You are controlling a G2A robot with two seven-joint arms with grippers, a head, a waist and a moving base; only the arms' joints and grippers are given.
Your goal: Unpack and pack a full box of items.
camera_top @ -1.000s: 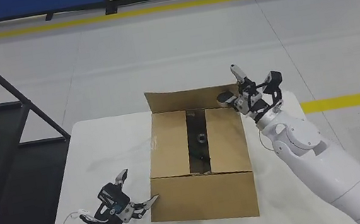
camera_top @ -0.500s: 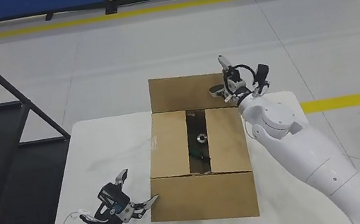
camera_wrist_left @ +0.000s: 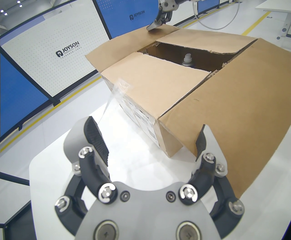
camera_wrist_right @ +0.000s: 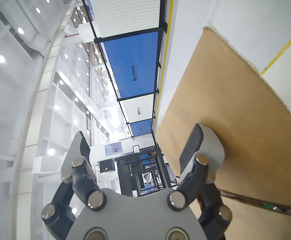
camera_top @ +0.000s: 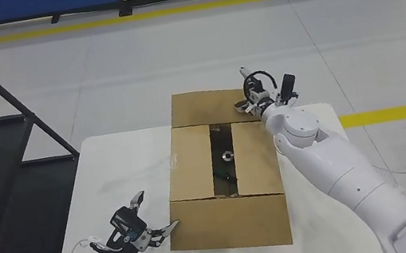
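Movement on the right side! The right gripper (camera_wrist_right: 138, 136) has swept across from the far right corner over the last second. The far end flap (camera_top: 204, 108) of the brown corrugated cardboard box (camera_top: 231, 223) has gone back with it and now leans outward. Jaws are spread wide there with nothing between them. The flap lies against the outer back of one finger (camera_wrist_right: 211, 147), so this is a push, not a pinch.

That reads as the opening step well under way. Two side flaps (camera_top: 192, 160) remain nearly flat over the top with only a dark slot between them, and a small pale-capped item (camera_wrist_left: 187, 59) peeks out of it.

The left gripper (camera_wrist_left: 145, 129) hasn't budged, jaws apart and empty. The box's near corner sits just ahead of its fingertips on the white table (camera_top: 126, 172).

The box stands upright, mouth upward. Its long axis looks to run from left to right, across that slot.
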